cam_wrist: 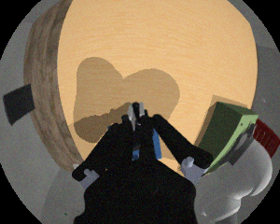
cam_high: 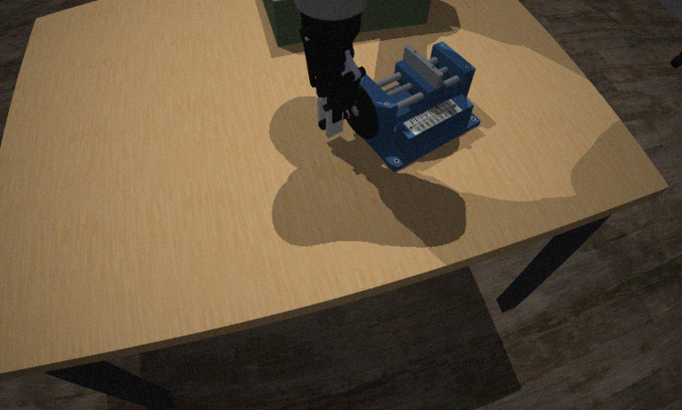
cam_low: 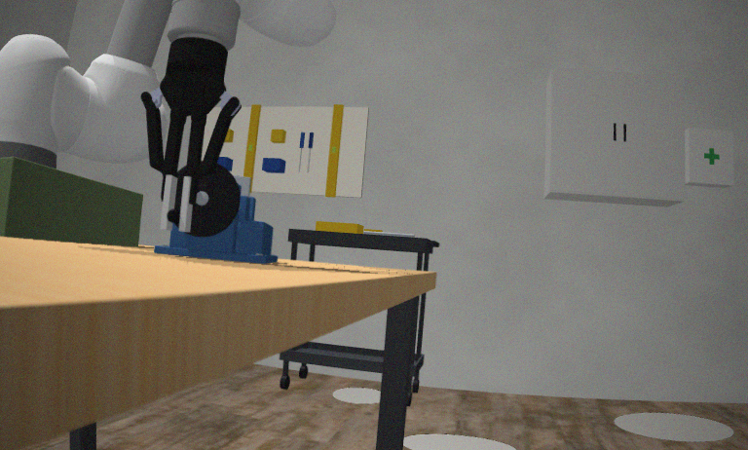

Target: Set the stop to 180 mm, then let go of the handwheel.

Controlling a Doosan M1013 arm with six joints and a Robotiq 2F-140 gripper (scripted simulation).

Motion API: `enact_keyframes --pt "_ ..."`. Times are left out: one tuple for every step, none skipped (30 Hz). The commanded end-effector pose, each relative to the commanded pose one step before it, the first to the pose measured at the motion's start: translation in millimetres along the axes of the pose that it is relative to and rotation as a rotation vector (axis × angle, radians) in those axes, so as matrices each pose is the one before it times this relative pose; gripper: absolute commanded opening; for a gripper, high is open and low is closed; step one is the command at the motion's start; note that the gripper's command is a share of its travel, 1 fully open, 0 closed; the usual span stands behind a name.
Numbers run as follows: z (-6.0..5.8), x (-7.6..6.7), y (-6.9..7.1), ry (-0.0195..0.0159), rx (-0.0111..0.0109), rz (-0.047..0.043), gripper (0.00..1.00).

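Note:
The blue stop unit (cam_high: 384, 142) (cam_low: 256, 239) (cam_wrist: 157, 146) stands on the table. Its grey stop plate (cam_high: 422, 67) stands upright on the rods, nearer the end away from the handwheel. A red pointer (cam_high: 436, 107) is a little past the middle of the white scale (cam_high: 427, 122), towards that far end; the numbers are too blurred to read. The black handwheel (cam_high: 369, 119) (cam_low: 221, 209) faces my gripper (cam_high: 329, 125) (cam_low: 176, 222) (cam_wrist: 137, 107). The gripper points down and is shut on the handwheel's dark crank knob (cam_low: 172, 216), at the wheel's side towards the green block and low.
A green block (cam_high: 397, 9) (cam_low: 71, 203) (cam_wrist: 221, 128) stands on the wooden table (cam_high: 150, 185) behind the unit, near the white arm base. A dark cart (cam_low: 330, 237) stands beyond the table. A board with tools (cam_low: 353, 147) and a cabinet (cam_low: 584, 164) hang on the wall.

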State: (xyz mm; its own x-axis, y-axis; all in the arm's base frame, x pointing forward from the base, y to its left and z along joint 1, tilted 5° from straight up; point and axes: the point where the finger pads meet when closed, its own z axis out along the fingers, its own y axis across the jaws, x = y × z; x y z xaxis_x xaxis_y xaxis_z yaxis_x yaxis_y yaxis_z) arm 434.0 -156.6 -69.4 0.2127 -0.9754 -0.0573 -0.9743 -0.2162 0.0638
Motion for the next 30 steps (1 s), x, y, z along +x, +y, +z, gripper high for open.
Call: enact_keyframes --pt "-3.52 -0.02 3.54 -0.00028 -0.00011 0.00005 0.04" --pt "-1.29 0.00 1.19 0.00000 0.00000 0.00000 0.04" --pt "-1.34 0.00 1.10 0.00000 0.00000 0.00000 0.04" --pt "-1.46 0.00 0.93 0.00000 0.00000 0.00000 0.04" --pt "-1.46 0.00 0.94 0.00000 0.00000 0.00000 0.04" --pt "0.00 0.00 0.00 0.00000 0.00000 0.00000 0.04" --pt "0.00 0.00 0.00 0.00000 0.00000 0.00000 0.04" --pt "-1.47 0.00 0.94 0.00000 0.00000 0.00000 0.04" --pt "-1.60 0.00 0.74 0.00000 0.00000 0.00000 0.04" --pt "-1.65 0.00 0.68 0.00000 0.00000 0.00000 0.04" --pt "-1.65 0.00 0.69 0.00000 0.00000 0.00000 0.04" --pt "-1.72 0.00 0.61 0.00000 0.00000 0.00000 0.04" --pt "-1.85 0.00 0.41 0.00000 0.00000 0.00000 0.04" --pt "-1.86 0.00 0.42 0.00000 0.00000 0.00000 0.04" --pt "-1.88 0.00 0.40 0.00000 0.00000 0.00000 0.04" --pt "-2.10 0.01 0.09 0.00000 0.00000 0.00000 0.04" --pt "-2.11 0.00 0.10 0.00000 0.00000 0.00000 0.04" --pt "-2.16 0.00 0.05 0.00000 0.00000 0.00000 0.04" --pt "-2.42 0.01 -0.32 0.00000 0.00000 0.00000 0.04" --pt "-2.44 0.00 -0.31 0.00000 0.00000 0.00000 0.04" --pt "-2.70 0.00 -0.67 0.00000 0.00000 0.00000 0.04" --pt "-2.88 0.00 -0.90 0.00000 0.00000 0.00000 0.04" --pt "0.00 0.00 0.00 0.00000 0.00000 0.00000 0.04" --pt "0.00 0.00 0.00 0.00000 0.00000 0.00000 0.04" --pt "-2.85 0.00 -1.21 0.00000 0.00000 0.00000 0.04" --pt "-2.83 0.00 -1.47 0.00000 0.00000 0.00000 0.04" --pt "-2.79 0.00 -1.86 0.00000 0.00000 0.00000 0.04" --pt "-2.77 -0.01 -2.11 0.00000 0.00000 0.00000 0.04" --pt "-2.47 0.01 -2.54 0.00000 0.00000 0.00000 0.04" --pt "-2.37 -0.01 -2.65 0.00000 0.00000 0.00000 0.04"
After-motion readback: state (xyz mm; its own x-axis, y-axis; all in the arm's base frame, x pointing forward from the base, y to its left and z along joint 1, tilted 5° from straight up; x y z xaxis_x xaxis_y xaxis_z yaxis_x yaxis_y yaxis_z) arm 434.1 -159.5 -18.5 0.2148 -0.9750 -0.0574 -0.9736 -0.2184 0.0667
